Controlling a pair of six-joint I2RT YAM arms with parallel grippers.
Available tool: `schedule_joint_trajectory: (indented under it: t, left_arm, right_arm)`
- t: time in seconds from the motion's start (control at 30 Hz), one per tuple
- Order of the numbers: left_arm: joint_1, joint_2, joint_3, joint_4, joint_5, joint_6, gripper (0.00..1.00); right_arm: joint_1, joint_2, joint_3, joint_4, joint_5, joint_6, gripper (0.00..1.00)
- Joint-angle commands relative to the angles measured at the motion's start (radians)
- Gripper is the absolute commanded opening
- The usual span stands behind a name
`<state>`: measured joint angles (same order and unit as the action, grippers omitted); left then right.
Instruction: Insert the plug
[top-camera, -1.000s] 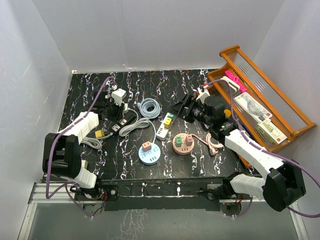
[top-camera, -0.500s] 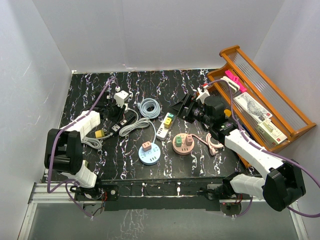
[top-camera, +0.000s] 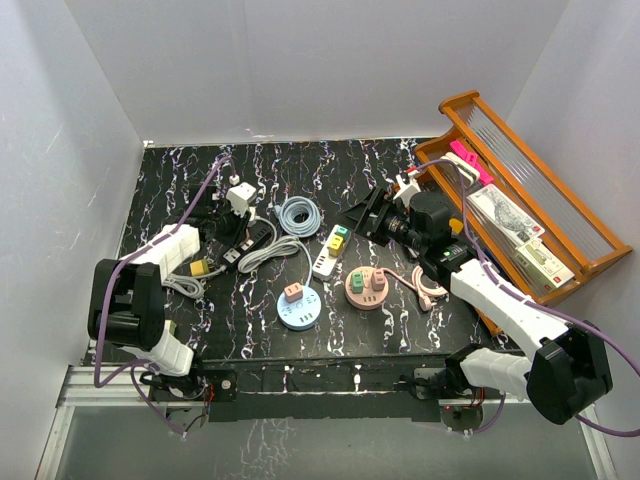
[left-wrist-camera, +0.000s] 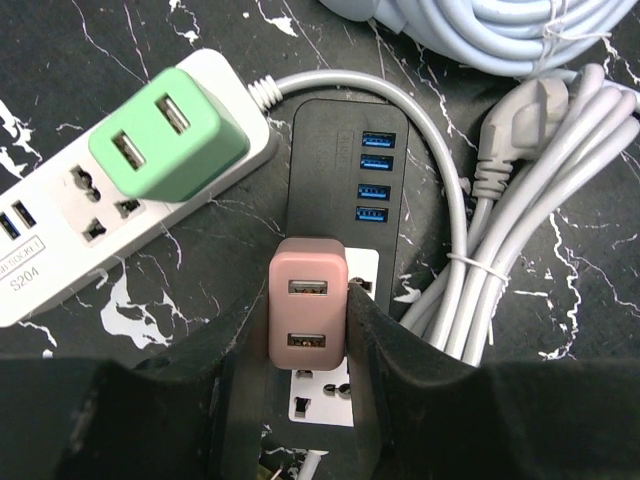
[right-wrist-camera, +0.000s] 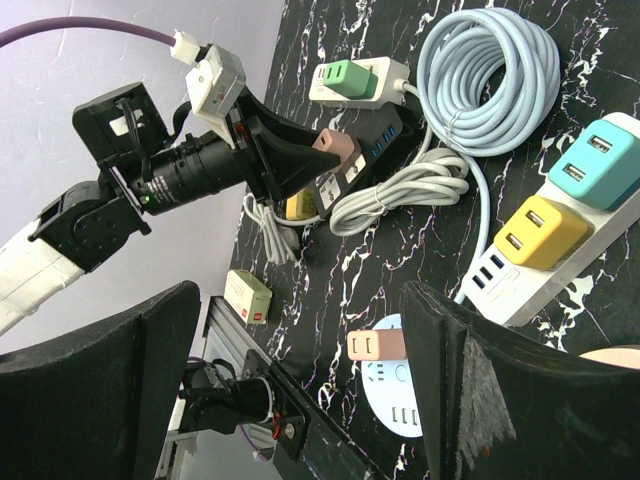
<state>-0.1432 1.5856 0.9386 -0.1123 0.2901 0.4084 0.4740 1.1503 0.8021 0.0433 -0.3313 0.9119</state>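
Observation:
My left gripper (left-wrist-camera: 308, 318) is shut on a pink two-port USB charger plug (left-wrist-camera: 307, 300). It holds the plug upright over the white socket panel of a black power strip (left-wrist-camera: 345, 170). I cannot tell whether the prongs are in a socket. In the right wrist view the left gripper (right-wrist-camera: 300, 160) holds the pink plug (right-wrist-camera: 336, 147) at the black strip (right-wrist-camera: 362, 165). In the top view the left gripper (top-camera: 243, 228) is at the black strip (top-camera: 256, 237). My right gripper (top-camera: 362, 212) is open and empty, raised over the table's middle.
A white strip (left-wrist-camera: 60, 230) bearing a green plug (left-wrist-camera: 165, 135) lies next to the black one. Nearby are a grey cable bundle (top-camera: 270, 252), a light blue cable coil (top-camera: 297, 214), a white strip (top-camera: 325, 264), two round sockets (top-camera: 298, 312) (top-camera: 366, 288), and a wooden tray (top-camera: 590, 262) at right.
The left wrist has shifted very slightly over the black strip, still holding the pink plug. The right arm has not moved.

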Motion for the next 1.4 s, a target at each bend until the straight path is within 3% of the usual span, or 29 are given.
schedule_joint_trajectory:
  t: [0.0, 0.17, 0.37, 0.6, 0.8, 1.07, 1.13, 1.37]
  left_arm:
    - [0.002, 0.134, -0.018, -0.146, -0.076, 0.010, 0.00]
    - [-0.011, 0.117, -0.024, -0.139, -0.039, -0.002, 0.00]
    - [-0.125, 0.058, -0.032, -0.100, 0.086, -0.071, 0.09]
    - [-0.170, 0.119, 0.026, -0.131, -0.070, -0.125, 0.15]
    - [-0.168, 0.013, 0.019, -0.079, -0.131, -0.150, 0.37]
    - [-0.136, -0.204, 0.053, 0.012, -0.155, -0.288, 0.83]
    - [-0.113, -0.241, 0.057, 0.013, -0.150, -0.312, 0.91]
    - [0.039, -0.301, 0.024, -0.025, -0.479, -0.686, 0.98]
  right_arm:
    - [-0.006, -0.038, 0.028, 0.030, 0.013, 0.007, 0.79]
    - [-0.007, -0.049, 0.022, 0.028, 0.023, 0.006, 0.79]
    - [-0.007, -0.044, 0.028, 0.025, 0.028, 0.002, 0.79]
    - [-0.007, -0.044, 0.026, 0.031, 0.028, 0.010, 0.79]
    - [-0.006, -0.057, 0.026, 0.014, 0.039, 0.000, 0.80]
    - [-0.008, -0.053, 0.019, 0.024, 0.025, -0.005, 0.79]
    - [-0.009, -0.058, 0.017, 0.020, 0.032, -0.006, 0.79]
    - [-0.015, -0.072, -0.003, 0.022, 0.031, -0.008, 0.80]
